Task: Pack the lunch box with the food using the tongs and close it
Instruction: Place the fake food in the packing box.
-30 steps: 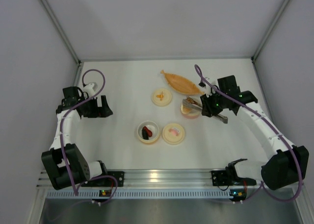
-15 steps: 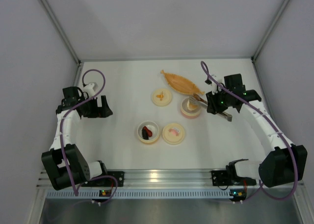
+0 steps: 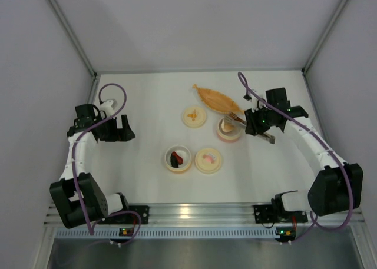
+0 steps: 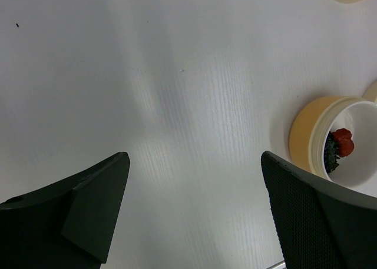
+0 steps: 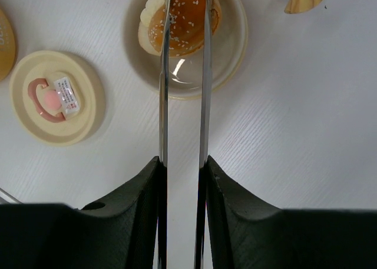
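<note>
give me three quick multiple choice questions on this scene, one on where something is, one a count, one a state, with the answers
1. Where are the black and red pieces?
A) in the boat-shaped dish
B) in a bowl
C) on the bare table

2. How many round lids are in view?
A) one
B) two
C) four

3. The right gripper is:
A) open and empty
B) shut on the tongs
C) shut on a lid

Answers:
1 B, the left wrist view shows them inside the cream bowl.
2 B, one has a yellow motif and one a pink motif.
3 B, both thin metal arms run out from between its fingers.
</note>
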Robot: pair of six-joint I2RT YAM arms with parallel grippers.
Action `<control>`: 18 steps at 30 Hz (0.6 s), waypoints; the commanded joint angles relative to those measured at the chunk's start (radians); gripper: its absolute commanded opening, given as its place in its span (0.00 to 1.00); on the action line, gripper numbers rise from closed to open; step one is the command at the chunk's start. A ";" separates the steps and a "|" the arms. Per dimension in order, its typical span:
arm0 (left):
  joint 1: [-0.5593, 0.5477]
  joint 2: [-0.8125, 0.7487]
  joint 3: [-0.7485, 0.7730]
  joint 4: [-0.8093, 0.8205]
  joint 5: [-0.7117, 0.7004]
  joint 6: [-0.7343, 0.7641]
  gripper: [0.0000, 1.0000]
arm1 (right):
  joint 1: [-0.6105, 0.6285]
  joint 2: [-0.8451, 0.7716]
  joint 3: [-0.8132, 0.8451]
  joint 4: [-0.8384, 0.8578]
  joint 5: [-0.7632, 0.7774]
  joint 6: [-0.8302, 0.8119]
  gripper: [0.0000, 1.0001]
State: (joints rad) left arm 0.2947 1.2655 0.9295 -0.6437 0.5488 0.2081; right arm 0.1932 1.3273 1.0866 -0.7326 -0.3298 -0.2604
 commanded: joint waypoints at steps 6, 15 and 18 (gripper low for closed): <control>0.008 -0.002 0.028 0.009 0.003 0.013 0.98 | -0.011 0.015 -0.013 0.107 -0.038 0.001 0.04; 0.009 0.006 0.029 0.012 0.008 0.010 0.98 | -0.011 -0.011 -0.045 0.102 -0.018 -0.010 0.20; 0.008 0.005 0.029 0.010 0.008 0.010 0.98 | -0.012 -0.007 -0.045 0.096 -0.018 -0.008 0.27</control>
State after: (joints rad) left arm 0.2947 1.2682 0.9295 -0.6434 0.5419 0.2081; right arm 0.1932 1.3373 1.0355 -0.6968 -0.3367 -0.2611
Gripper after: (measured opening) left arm 0.984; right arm 0.313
